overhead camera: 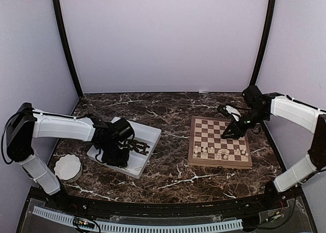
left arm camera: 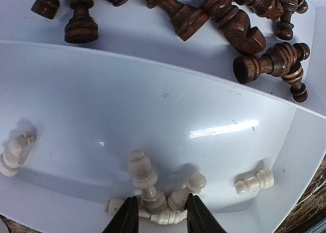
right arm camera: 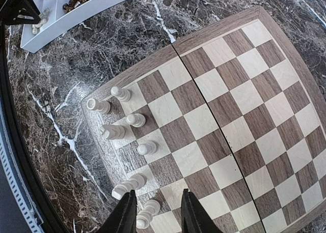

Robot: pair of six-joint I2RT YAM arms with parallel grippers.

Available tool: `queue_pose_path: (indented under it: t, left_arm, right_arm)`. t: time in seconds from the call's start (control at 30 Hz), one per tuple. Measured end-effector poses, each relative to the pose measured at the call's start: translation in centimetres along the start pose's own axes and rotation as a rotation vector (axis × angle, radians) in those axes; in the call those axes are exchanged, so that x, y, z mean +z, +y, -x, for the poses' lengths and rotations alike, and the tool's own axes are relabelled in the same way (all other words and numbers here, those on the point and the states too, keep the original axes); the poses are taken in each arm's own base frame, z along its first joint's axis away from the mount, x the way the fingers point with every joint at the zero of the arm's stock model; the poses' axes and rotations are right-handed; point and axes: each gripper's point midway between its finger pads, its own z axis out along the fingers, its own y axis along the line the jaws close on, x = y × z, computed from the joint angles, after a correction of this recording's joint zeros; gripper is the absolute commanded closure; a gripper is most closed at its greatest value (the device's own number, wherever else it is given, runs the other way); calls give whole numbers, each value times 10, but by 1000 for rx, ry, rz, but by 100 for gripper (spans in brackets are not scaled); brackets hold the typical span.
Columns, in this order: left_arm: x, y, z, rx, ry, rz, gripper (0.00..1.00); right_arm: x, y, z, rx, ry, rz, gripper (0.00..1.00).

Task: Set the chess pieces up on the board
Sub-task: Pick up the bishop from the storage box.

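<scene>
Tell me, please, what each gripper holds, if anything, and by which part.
Right gripper: nothing; fingers apart above the board. Left gripper: cannot tell; it straddles cream pieces in the tray.

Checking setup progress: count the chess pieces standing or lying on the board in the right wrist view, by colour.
Pale pieces: 7
Dark pieces: 0; those lie in the tray
Total on the board in this view: 7

Overview above; wrists over tray [left arm camera: 153,100], board [right arm camera: 229,116]

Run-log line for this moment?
left hand: low in tray, straddling cream pieces | right hand: over board, jaws apart | dark pieces: in tray
</scene>
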Motion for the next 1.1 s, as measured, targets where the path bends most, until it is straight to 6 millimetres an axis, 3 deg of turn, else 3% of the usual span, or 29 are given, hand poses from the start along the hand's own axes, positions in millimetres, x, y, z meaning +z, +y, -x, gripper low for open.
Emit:
queue_pose_path:
  t: [0.2, 0.4, 0.57, 0.8, 0.93, 1.1]
  left_arm:
    - [-12, 6, -1, -5, -18, 12, 62]
    - [-12, 9, -4, -2, -5, 27, 70]
    - [-4, 11, -6, 7, 11, 41, 76]
    - [12, 14, -10, 24, 49, 74, 72]
    - [12, 12, -9, 37, 61, 77, 84]
    - [12, 8, -7, 70, 69, 71, 92]
  right_arm:
    - [3, 1, 1, 3, 3, 6, 69]
    - [4, 2, 1, 3, 4, 8, 69]
    - [5, 2, 1, 4, 3, 8, 69]
    - [5, 2, 0, 5, 4, 8, 69]
    - [5, 2, 0, 6, 4, 8, 69]
    - [5, 2, 0, 6, 4, 8, 69]
